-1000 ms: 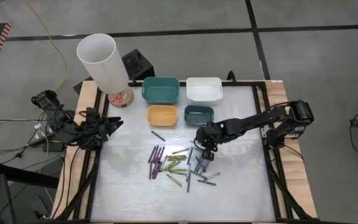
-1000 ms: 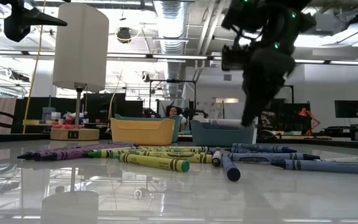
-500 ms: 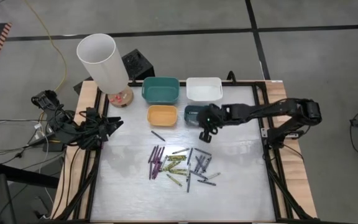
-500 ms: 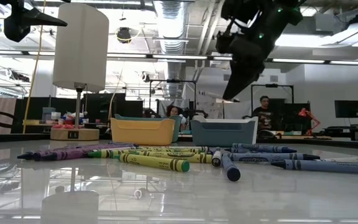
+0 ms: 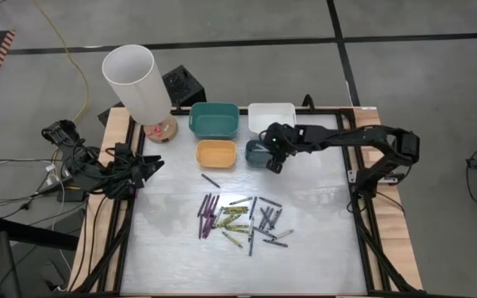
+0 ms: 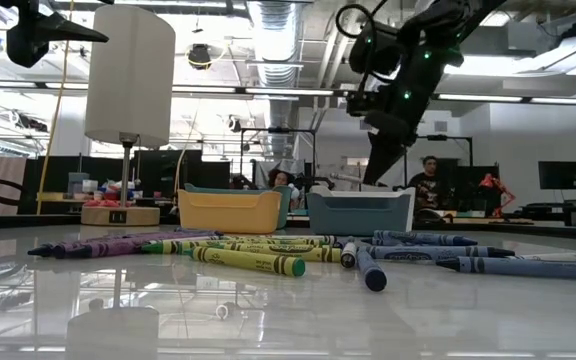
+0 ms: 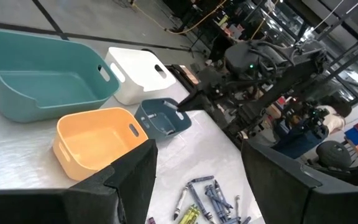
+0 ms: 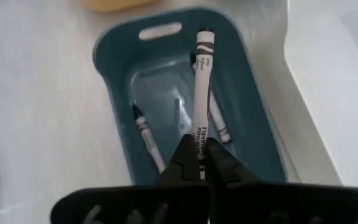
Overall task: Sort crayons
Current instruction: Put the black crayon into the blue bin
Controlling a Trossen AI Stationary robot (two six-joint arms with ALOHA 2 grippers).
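Observation:
My right gripper (image 8: 199,146) hangs over the small dark-blue bin (image 8: 114,106), shut on a grey crayon (image 8: 202,81). In the high view this gripper (image 5: 273,159) stands at the bin's (image 5: 259,147) right side. Two grey crayons (image 8: 145,134) lie on the bin's floor. The other crayons (image 5: 238,219), purple, yellow-green, grey and blue, lie loose in a pile on the table's middle. My left gripper (image 7: 197,171) waits open by the table's left edge (image 5: 151,163), with nothing between its fingers. My right gripper pinches the grey crayon by one end (image 8: 199,134) between its two fingertips. The fingers slant downward from the table's right side. The crayon sticks out ahead along the fingers' line, its free end (image 8: 204,34) lifted clear above the dark-blue bin.
A teal bin (image 5: 214,118) and a white bin (image 5: 272,118) stand at the far edge, a yellow-orange bin (image 5: 216,153) left of the blue one. A white-shaded lamp (image 5: 135,83) stands at the far left corner. People show in the room beyond.
My right gripper, shut on the crayon all the while, has swung from above the crayon pile toward the table's far edge and a little left, ending over the small dark-blue bin. The pile has not moved.

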